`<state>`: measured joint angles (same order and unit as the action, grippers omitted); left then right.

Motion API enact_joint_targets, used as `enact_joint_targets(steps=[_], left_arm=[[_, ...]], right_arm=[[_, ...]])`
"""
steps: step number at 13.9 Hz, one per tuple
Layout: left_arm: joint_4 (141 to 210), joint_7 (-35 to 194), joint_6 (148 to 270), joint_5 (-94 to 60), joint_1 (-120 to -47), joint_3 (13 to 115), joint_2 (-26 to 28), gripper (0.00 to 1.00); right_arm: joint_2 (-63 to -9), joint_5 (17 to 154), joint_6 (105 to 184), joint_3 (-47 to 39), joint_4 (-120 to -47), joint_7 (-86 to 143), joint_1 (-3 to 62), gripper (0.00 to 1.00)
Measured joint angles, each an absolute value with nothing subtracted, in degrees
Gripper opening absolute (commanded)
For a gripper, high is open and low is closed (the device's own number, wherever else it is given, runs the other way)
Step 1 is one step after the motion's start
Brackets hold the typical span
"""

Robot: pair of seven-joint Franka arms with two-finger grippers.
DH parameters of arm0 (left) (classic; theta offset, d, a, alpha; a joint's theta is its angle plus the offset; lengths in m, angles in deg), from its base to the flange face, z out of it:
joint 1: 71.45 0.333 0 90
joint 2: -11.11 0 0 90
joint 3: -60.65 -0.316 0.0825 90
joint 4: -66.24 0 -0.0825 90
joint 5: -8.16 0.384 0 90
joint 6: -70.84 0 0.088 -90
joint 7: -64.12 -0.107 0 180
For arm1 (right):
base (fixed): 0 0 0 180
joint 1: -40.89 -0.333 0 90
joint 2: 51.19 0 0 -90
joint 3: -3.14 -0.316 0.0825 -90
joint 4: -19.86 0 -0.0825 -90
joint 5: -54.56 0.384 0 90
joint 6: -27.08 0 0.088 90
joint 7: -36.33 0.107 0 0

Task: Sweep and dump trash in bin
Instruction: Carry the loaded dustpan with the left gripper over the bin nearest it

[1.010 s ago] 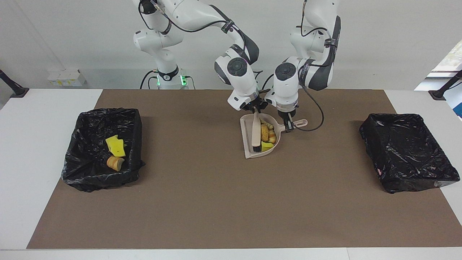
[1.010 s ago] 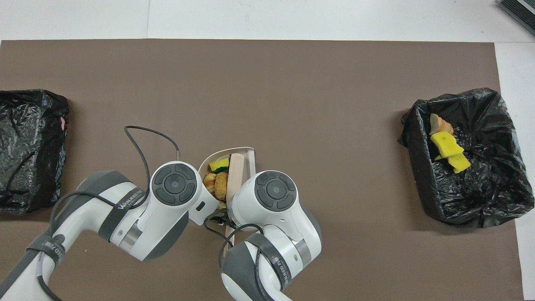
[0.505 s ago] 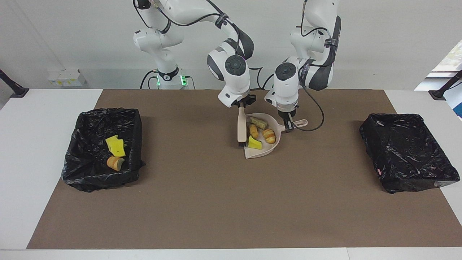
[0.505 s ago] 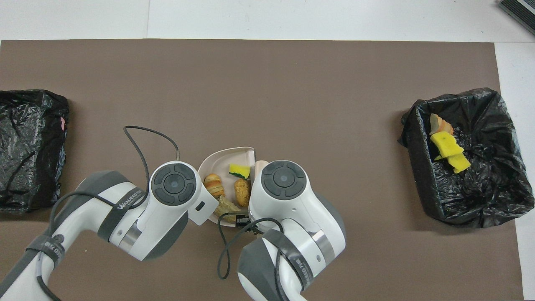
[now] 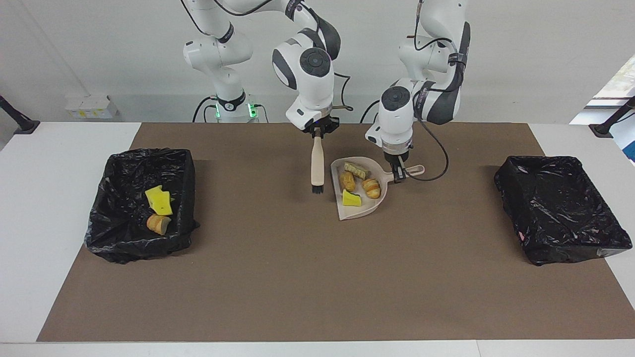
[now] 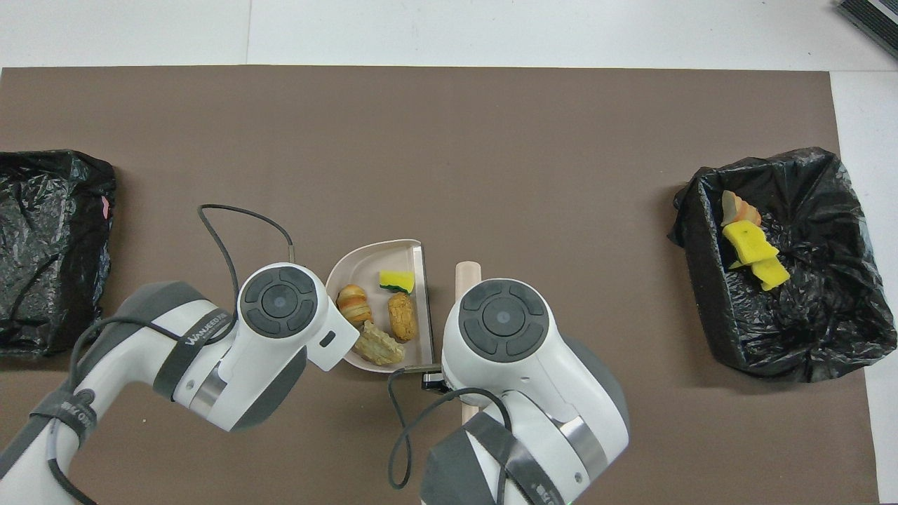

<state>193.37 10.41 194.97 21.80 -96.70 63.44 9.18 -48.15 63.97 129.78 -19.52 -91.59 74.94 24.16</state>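
Under the wrists, both tools' tips hide.

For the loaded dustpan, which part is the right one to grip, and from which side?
Grip the dustpan by its short handle, coming down from above at the left arm's end. The handle sticks out clear of the walled pan, so fingers stay off the four trash pieces inside. The left gripper is shut on it there. The right gripper holds the brush beside the pan.
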Motion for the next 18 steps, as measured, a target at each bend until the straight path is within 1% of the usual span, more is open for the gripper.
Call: enact_joint_targets(steps=[3, 8, 11, 13, 15, 18], left_arm=[[189.9, 2.6, 195.0, 21.8, -91.1, 63.1, 9.4, 0.0], [182.8, -15.3, 191.8, 21.6, -78.0, 62.5, 11.5, 0.0], [177.9, -24.7, 189.5, 19.3, -69.7, 62.4, 11.7, 0.0], [175.5, -28.6, 189.1, 18.5, -65.0, 62.3, 11.3, 0.0], [174.1, -29.9, 189.1, 18.4, -60.8, 62.3, 10.4, 0.0], [170.6, -35.7, 189.3, 18.2, -54.9, 62.3, 8.3, 0.0]], right_arm=[[-50.4, 63.9, 126.1, -19.5, -91.6, 74.9, 24.1, 0.0], [-51.0, 63.9, 126.6, -19.7, -92.4, 74.9, 24.0, 0.0], [-50.9, 64.4, 133.8, -20.0, -94.6, 77.0, 23.0, 0.0], [-50.1, 64.5, 139.1, -20.2, -96.6, 80.9, 19.9, 0.0], [-48.3, 64.5, 144.3, -20.4, -98.3, 84.8, 16.0, 0.0], [-43.7, 64.4, 150.8, -20.4, -99.3, 87.9, 11.0, 0.0]])
